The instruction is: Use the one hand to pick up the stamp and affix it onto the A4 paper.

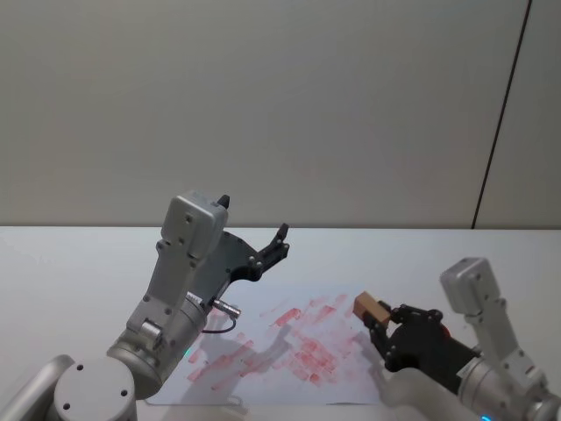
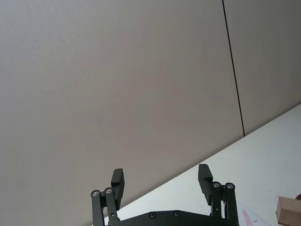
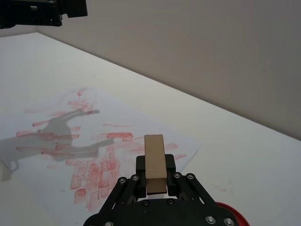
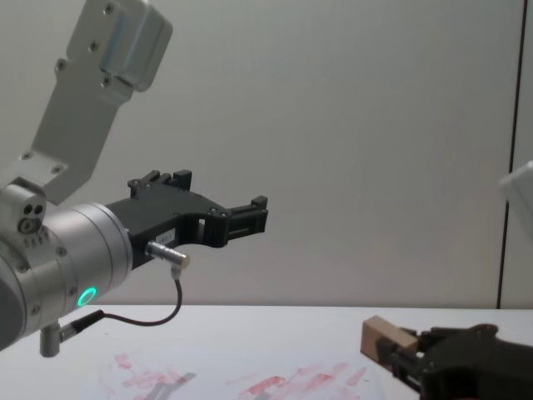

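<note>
The stamp (image 1: 371, 307), a small tan wooden block, is clamped between the black fingers of my right gripper (image 1: 382, 323), which is shut on it. The block (image 3: 154, 161) sticks out ahead of the fingers, a little above the table by the right edge of the A4 paper (image 1: 289, 353). The sheet (image 3: 89, 141) lies flat and is covered in red stamp marks and smudges. My left gripper (image 1: 279, 242) hangs raised over the paper's far left part, open, with nothing between its fingers (image 2: 117, 181). In the chest view the stamp (image 4: 384, 339) is at the lower right.
A round red ink pad (image 3: 229, 216) lies on the table right under my right wrist. The big silver left arm (image 4: 75, 275) with its green light and cable stands over the left side. White tabletop (image 1: 70, 263) surrounds the sheet; a plain wall is behind.
</note>
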